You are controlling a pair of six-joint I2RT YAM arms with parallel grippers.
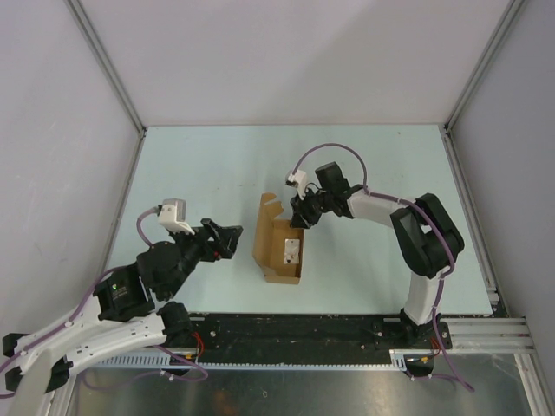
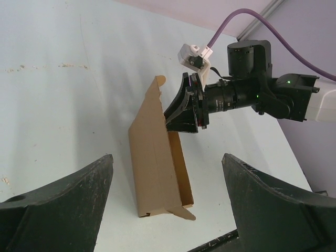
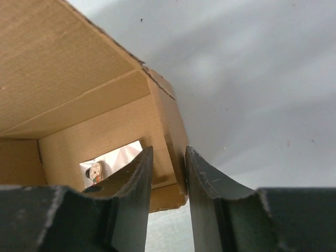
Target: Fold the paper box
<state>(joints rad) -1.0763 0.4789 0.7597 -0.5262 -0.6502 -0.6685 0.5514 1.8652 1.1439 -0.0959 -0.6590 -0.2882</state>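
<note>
The paper box (image 1: 279,260) is a brown cardboard mailer, half formed, in the middle of the table. Its lid panel (image 1: 264,227) stands up along its left side. A small silvery-white packet (image 1: 290,251) lies inside. My right gripper (image 1: 300,218) is at the box's far right corner; in the right wrist view its fingers (image 3: 137,194) straddle the side wall (image 3: 170,121), closing on it (image 3: 168,155). My left gripper (image 1: 232,239) is open and empty, left of the box and apart from it. In the left wrist view the box (image 2: 155,152) lies ahead between the spread fingers (image 2: 63,210).
The pale table (image 1: 208,173) is walled by grey panels left, right and behind. The black rail (image 1: 295,329) with the arm bases runs along the near edge. The right arm (image 2: 247,94) with its purple cable reaches in from the right.
</note>
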